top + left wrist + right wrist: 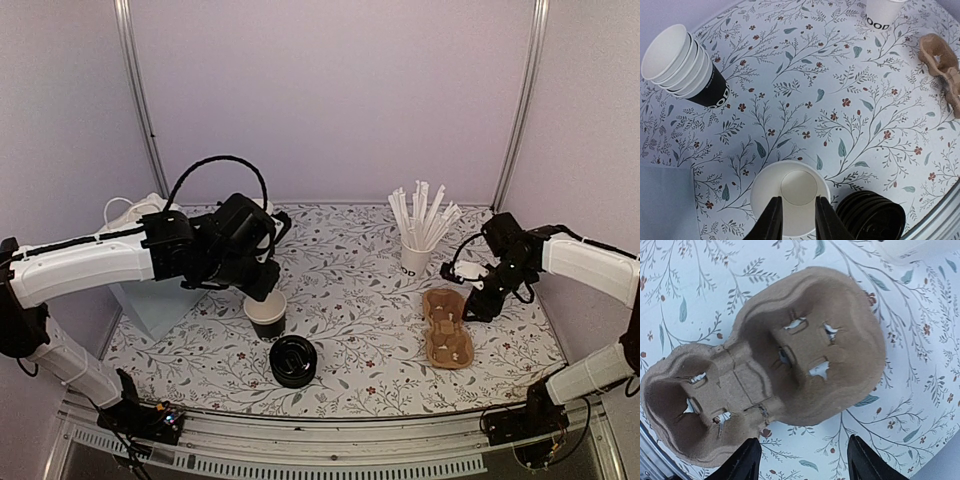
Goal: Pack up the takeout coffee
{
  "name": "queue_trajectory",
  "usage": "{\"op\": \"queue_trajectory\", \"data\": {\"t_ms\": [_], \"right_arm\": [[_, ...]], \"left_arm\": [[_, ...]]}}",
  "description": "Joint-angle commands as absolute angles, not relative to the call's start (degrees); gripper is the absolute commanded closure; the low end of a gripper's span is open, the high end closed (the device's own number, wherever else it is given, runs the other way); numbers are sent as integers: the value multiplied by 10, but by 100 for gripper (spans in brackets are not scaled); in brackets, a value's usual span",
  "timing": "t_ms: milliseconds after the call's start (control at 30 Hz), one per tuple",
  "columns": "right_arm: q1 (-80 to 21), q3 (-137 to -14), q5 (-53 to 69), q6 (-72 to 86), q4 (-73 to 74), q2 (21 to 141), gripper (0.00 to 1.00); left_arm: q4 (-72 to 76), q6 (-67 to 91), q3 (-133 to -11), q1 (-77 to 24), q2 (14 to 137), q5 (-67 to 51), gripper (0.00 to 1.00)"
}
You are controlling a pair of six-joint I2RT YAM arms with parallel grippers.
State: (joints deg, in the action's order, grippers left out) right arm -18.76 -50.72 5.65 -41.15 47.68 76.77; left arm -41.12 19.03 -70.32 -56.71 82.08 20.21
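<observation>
Left wrist: black lids [872, 217] beside cup [790, 187]; nested cups [682, 62] apart

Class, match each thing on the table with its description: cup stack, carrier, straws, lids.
1 cup stack
2 carrier
3 straws
4 lids

a black, nearest the front edge
b standing in a white cup
c standing upright
d brown

Pairs: 1-c, 2-d, 3-b, 4-a

Side items on the floral table cover [350, 250]
White cup of wrapped straws [414, 258] right of centre, brown pulp carrier [446, 328] just below it; stack of nested cups [685, 67] upper left in the left wrist view.
</observation>
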Motion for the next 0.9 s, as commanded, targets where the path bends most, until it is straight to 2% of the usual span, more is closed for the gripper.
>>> {"op": "queue_trajectory", "data": {"t_ms": [0,133,367,867], "right_arm": [[-136,-528,107,-357,447,765,40],[-87,-543,146,-303,428,807,51],[-58,-563,211,-272,410,861,61],[-30,-586,280,-233,410,948,64]], "left_arm": [[-398,185,-695,-560,811,206,74],[-399,183,-696,-560,816,206,74],[-401,186,-691,-560,810,206,74],[-403,191,-686,-560,805,200,74]]}}
